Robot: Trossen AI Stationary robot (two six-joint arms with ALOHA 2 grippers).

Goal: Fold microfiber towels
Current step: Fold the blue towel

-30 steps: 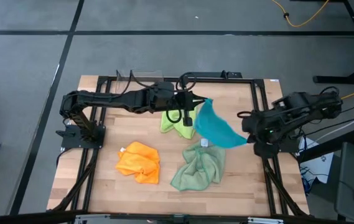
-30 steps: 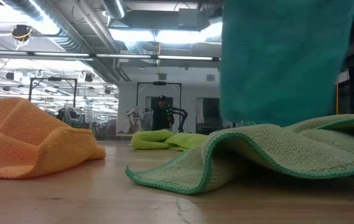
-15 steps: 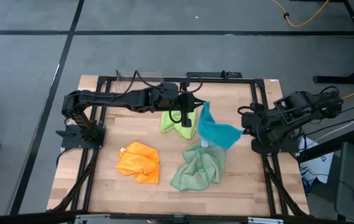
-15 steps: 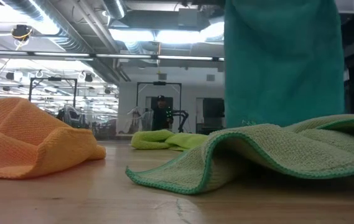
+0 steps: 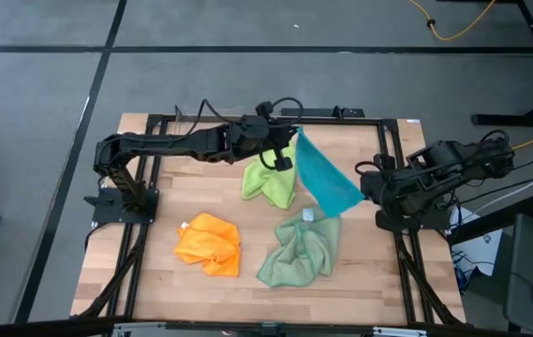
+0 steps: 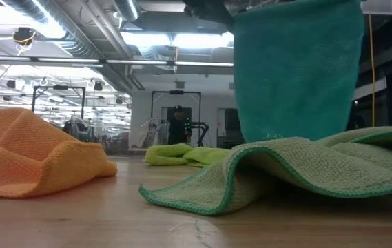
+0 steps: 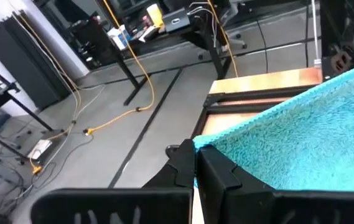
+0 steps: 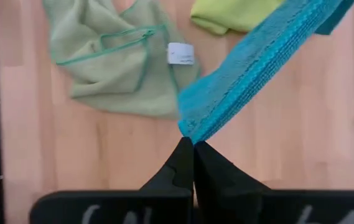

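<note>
Since a second ago, both arms have carried the teal towel (image 5: 324, 175) toward the table's far side, its span turning. Each pair of fingers pinches a top corner: the left gripper (image 5: 283, 159) at the far end, the right gripper (image 5: 365, 188) nearer. Stretched taut between them, the towel hangs above the lime towel (image 5: 268, 184) and sage towel (image 5: 300, 249); the orange towel (image 5: 209, 243) lies apart.

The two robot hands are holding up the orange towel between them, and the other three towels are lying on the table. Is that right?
Not quite. The high view shows the teal blue towel held up between the left hand and the right hand. The orange towel lies on the table with the lime green towel and the pale sage green towel.
</note>
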